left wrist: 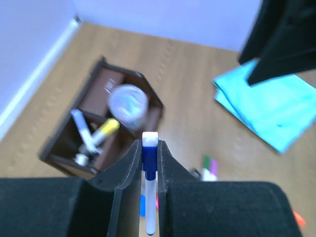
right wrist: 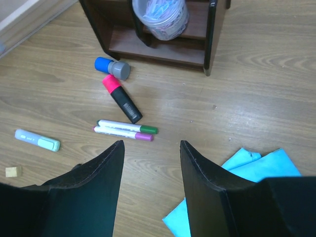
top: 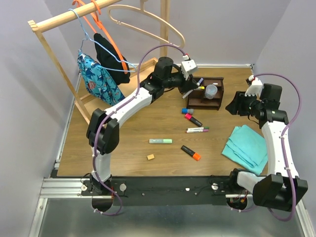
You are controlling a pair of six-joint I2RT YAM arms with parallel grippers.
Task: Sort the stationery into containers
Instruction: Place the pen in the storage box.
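- My left gripper (left wrist: 149, 146) is above the organizer (top: 205, 100), jaws closed narrowly on a blue marker (left wrist: 149, 165).
- My right gripper (right wrist: 150, 153) is over the table, jaws well apart and holding nothing, beside the cloth (top: 247, 145).
- The cup (right wrist: 160, 12) sits in the organizer.
- Loose on the table: pink highlighter (right wrist: 122, 100), two markers (right wrist: 123, 129), green highlighter (top: 161, 141), eraser (top: 150, 157), orange highlighter (top: 190, 152).

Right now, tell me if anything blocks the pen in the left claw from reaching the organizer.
Nothing visible does. The left claw holds the blue pen in open air by the organizer, whose compartments are open on top. A clear cup fills one compartment and a yellow-capped marker leans in another.
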